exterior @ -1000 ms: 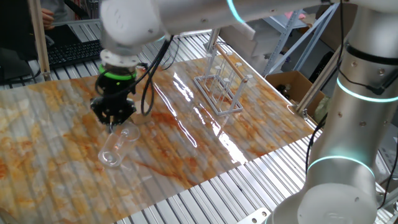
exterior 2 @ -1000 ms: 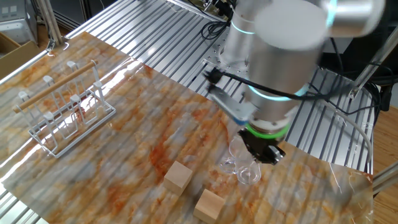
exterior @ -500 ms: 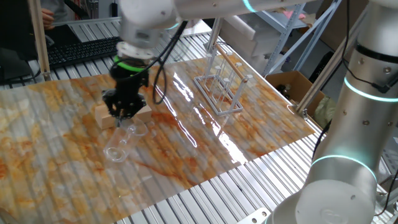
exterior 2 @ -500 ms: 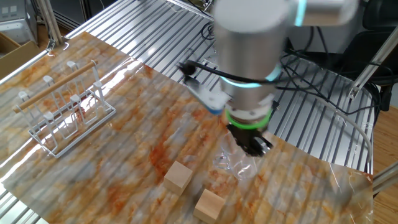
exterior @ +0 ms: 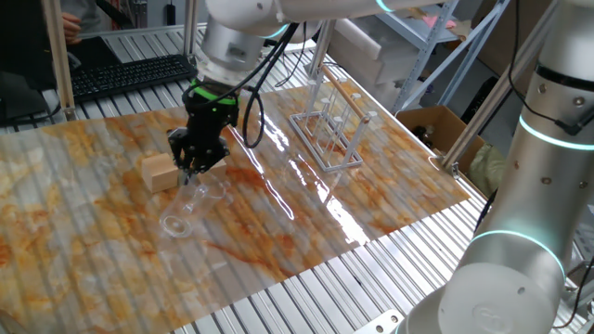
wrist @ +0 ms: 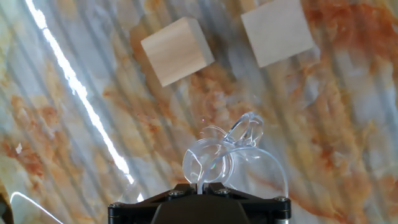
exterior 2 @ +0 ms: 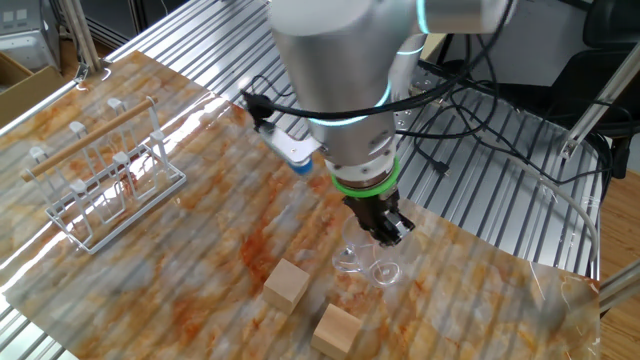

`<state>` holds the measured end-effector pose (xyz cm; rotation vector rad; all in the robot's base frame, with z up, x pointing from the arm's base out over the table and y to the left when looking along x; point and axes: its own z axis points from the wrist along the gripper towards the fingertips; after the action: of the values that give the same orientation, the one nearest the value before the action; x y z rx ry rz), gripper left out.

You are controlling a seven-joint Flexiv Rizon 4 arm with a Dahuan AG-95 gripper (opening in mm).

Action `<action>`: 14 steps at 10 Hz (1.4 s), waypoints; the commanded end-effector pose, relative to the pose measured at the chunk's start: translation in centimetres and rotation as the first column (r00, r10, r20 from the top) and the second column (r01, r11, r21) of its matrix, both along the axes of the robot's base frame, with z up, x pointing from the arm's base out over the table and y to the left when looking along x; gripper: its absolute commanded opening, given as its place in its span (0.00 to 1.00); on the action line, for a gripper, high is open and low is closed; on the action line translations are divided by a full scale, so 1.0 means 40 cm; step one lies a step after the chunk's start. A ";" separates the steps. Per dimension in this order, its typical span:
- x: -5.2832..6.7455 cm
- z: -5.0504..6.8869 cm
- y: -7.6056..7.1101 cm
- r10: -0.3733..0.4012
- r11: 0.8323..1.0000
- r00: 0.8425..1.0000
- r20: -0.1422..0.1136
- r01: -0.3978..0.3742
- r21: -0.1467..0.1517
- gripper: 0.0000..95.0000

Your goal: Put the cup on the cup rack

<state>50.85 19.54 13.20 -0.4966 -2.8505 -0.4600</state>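
The clear cup (exterior: pixel 186 206) hangs tilted under my gripper (exterior: pixel 192 173), which is shut on its thin wall. Its closed base points down toward the marbled mat. In the other fixed view the cup (exterior 2: pixel 366 262) is just right of a wooden cube, below the gripper (exterior 2: pixel 385 238). The hand view shows the cup (wrist: pixel 233 158) straight ahead of the gripper (wrist: pixel 198 185), a sliver of glass pinched between the jaws. The cup rack (exterior: pixel 329 130) stands upright farther right on the mat; in the other fixed view the cup rack (exterior 2: pixel 105 185) is far to the left.
One wooden cube (exterior: pixel 160 173) lies beside the cup. The other fixed view shows two cubes (exterior 2: pixel 287 283) (exterior 2: pixel 337 328), as does the hand view (wrist: pixel 174 50) (wrist: pixel 277 31). A keyboard (exterior: pixel 121 74) lies beyond the mat, and a cardboard box (exterior: pixel 436 125) is at the right edge.
The gripper has carried the cup across the mat toward the rack side, and the wooden cube it hid before now shows. The jaws stayed shut on the cup.
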 end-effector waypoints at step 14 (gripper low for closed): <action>0.029 0.007 -0.227 0.077 0.994 0.997 -0.005 -0.076 0.075 0.00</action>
<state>51.98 10.42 13.45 -0.3674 -2.8304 -0.5314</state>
